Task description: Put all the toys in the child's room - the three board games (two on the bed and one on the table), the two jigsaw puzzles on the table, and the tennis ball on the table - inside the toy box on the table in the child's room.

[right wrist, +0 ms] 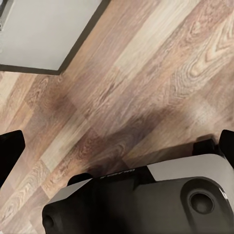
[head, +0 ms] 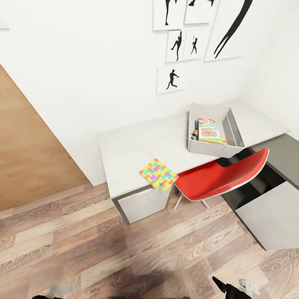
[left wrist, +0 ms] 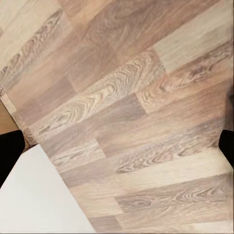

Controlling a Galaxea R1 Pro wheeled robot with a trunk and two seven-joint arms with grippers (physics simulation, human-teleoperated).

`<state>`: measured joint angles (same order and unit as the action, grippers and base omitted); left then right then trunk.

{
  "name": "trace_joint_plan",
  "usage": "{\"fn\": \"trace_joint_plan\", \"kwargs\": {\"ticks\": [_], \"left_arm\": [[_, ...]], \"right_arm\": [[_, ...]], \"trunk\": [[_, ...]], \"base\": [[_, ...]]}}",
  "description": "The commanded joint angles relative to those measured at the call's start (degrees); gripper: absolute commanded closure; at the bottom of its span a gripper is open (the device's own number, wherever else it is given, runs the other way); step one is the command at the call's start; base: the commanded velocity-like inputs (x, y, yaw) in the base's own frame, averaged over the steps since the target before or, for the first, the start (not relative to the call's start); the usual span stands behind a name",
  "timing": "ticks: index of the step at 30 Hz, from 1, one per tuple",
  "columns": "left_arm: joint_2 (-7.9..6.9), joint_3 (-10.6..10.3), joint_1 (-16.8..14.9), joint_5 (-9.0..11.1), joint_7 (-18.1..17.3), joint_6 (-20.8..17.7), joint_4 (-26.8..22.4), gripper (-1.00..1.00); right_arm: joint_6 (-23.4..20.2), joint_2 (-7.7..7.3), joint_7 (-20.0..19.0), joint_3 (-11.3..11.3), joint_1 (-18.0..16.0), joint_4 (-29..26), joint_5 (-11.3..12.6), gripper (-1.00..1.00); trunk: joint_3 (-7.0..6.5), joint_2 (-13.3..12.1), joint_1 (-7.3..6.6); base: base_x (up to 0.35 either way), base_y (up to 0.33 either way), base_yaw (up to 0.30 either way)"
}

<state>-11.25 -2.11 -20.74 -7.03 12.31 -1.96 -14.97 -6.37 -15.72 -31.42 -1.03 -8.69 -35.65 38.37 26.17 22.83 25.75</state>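
On the light grey table [head: 133, 145] stands the grey toy box [head: 232, 124], near the wall. A board game lettered "SKIP BO" [head: 208, 129] lies inside it on other colourful things that I cannot make out. One jigsaw puzzle [head: 158, 173] lies flat at the table's front edge, partly overhanging. The tennis ball and the bed are out of view. Both grippers hang low over the wood floor, well short of the table. My left gripper [left wrist: 117, 148] is open with only floor between its fingers. My right gripper [right wrist: 117, 146] is open above the robot's base.
A red chair [head: 222, 176] is tucked under the table beside the puzzle. A lower dark grey section [head: 282, 158] and white drawers [head: 265, 216] run along the right. Black silhouette prints [head: 171, 79] hang on the wall. Wood-plank floor [head: 137, 253] lies between me and the table.
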Motion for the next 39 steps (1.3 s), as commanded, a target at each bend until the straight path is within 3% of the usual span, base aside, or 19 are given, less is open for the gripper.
{"fn": "trace_joint_plan", "kwargs": {"ticks": [1,4,6,11,22,39], "left_arm": [[0.51,0.3,0.0,-0.5,0.4,2.3,2.6,-1.0],[2.18,0.9,0.1,-0.7,0.4,8.0,8.7,-1.0],[2.92,1.0,0.2,-0.8,0.4,9.8,11.7,-1.0],[3.55,1.0,1.0,-0.9,-0.1,10.3,15.2,-1.0],[8.21,1.0,4.0,-0.9,-0.2,10.5,16.6,-1.0],[8.53,1.0,4.1,-0.8,-0.2,10.4,16.6,-1.0]], "right_arm": [[-0.6,0.0,-0.2,-0.1,0.0,0.0,0.6,-1.0],[-0.6,-0.01,-0.2,-0.1,0.0,0.0,0.6,-1.0],[-0.6,0.05,-0.2,-0.1,0.0,0.0,0.6,-1.0],[-0.3,0.01,-0.2,-0.1,0.0,0.0,0.6,-1.0],[-0.1,0.42,2.8,-0.1,0.0,0.0,0.6,-1.0],[-0.1,0.58,3.5,0.4,0.0,0.0,0.6,-1.0]], "trunk": [[-0.02,0.1,0.03],[-0.3,0.1,0.03],[-0.48,0.1,0.03],[-0.93,0.1,0.03],[-1.93,0.1,0.03],[-3.52,0.1,0.03]], "base": [[0.0,0.0,0.0],[0.0,0.0,0.0],[0.0,0.0,0.0],[0.0,0.0,0.0],[0.0,0.0,0.0],[0.0,0.0,0.0]]}}
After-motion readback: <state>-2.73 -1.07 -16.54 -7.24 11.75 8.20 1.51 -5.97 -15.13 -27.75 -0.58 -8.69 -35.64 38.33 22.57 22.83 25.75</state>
